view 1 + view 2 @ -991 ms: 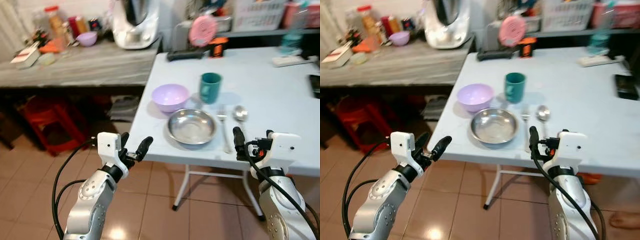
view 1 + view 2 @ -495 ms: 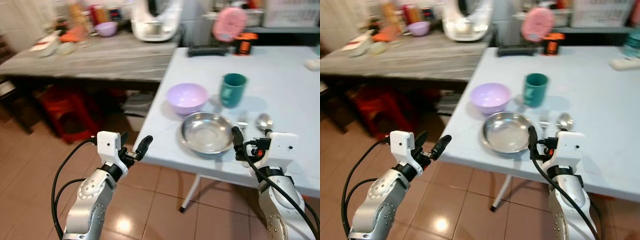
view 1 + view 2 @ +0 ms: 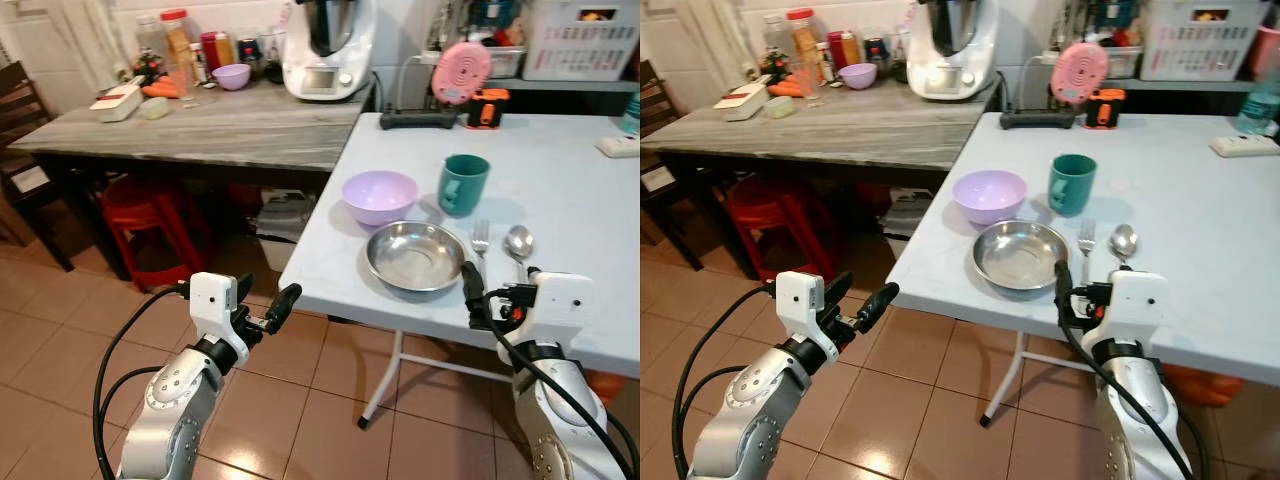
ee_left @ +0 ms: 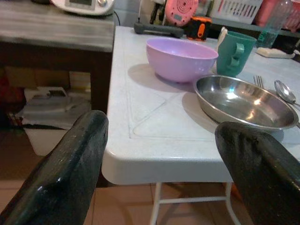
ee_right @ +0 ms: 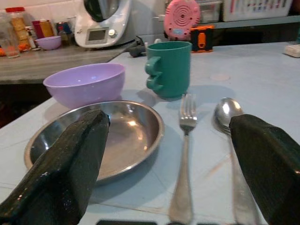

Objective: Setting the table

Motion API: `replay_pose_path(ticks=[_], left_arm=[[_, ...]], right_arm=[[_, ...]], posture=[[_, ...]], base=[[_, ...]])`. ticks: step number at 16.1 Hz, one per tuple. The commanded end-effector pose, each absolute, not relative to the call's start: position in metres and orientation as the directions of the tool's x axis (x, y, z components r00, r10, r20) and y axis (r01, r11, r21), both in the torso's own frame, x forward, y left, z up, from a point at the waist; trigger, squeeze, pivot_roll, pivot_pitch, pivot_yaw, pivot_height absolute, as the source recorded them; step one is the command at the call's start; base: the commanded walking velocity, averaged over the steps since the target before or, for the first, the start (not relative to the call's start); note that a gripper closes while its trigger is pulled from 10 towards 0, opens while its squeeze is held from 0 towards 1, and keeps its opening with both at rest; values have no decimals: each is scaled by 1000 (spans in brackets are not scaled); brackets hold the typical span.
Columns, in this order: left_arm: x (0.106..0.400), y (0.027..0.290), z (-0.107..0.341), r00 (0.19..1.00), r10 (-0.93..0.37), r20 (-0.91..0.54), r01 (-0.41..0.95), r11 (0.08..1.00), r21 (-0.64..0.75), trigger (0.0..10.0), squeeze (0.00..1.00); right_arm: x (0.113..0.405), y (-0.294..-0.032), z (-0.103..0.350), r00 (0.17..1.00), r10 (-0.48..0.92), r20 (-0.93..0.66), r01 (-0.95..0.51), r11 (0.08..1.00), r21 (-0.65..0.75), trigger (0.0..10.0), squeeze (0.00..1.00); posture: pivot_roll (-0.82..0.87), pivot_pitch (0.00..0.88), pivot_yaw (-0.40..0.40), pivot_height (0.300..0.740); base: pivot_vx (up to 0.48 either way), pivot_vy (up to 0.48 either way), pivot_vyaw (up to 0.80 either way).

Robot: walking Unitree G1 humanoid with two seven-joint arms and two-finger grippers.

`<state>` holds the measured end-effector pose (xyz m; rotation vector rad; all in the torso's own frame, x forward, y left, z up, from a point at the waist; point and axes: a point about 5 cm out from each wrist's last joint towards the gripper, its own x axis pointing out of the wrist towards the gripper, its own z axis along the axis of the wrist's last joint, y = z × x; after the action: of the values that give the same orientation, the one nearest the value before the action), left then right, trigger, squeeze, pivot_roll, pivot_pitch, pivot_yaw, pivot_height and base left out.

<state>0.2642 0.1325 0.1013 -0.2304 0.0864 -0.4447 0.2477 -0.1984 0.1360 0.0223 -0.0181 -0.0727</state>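
Turning left has shifted my view while the table keeps its setting near its front edge, steel plate, fork, spoon, bowl, mug, so with my left gripper and right gripper spread empty, fetching anything missing seems next.

Grey wooden counter at 10 o'clock: white kitchen machine, small purple bowl, jars. Red stool beneath. White basket at 1 o'clock.
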Motion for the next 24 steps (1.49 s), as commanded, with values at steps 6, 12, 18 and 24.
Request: replay_pose_path(ticks=[6, 12, 18, 24], left_arm=[[265, 135, 107, 903, -429, -17, 415, 881, -226, 10000, 0], [264, 129, 110, 886, -464, 4, 450, 857, -250, 10000, 0], [263, 127, 109, 877, -480, 2, 464, 847, -258, 10000, 0], [261, 127, 108, 872, -490, -2, 475, 845, -245, 10000, 0]], right_arm=[[249, -195, 139, 998, -59, 20, 58, 997, 42, 10000, 0], [248, -194, 138, 998, -59, 17, 59, 997, 41, 10000, 0], [248, -194, 137, 998, -57, 15, 57, 998, 42, 10000, 0], [247, -192, 137, 999, -50, 12, 50, 998, 41, 10000, 0]], posture=[[-89, 13, 86, 740], [-93, 18, 90, 740], [-93, 19, 91, 740], [-91, 18, 89, 740]], base=[[0, 0, -196], [221, 0, -507], [341, 0, 0], [217, 0, 0]])
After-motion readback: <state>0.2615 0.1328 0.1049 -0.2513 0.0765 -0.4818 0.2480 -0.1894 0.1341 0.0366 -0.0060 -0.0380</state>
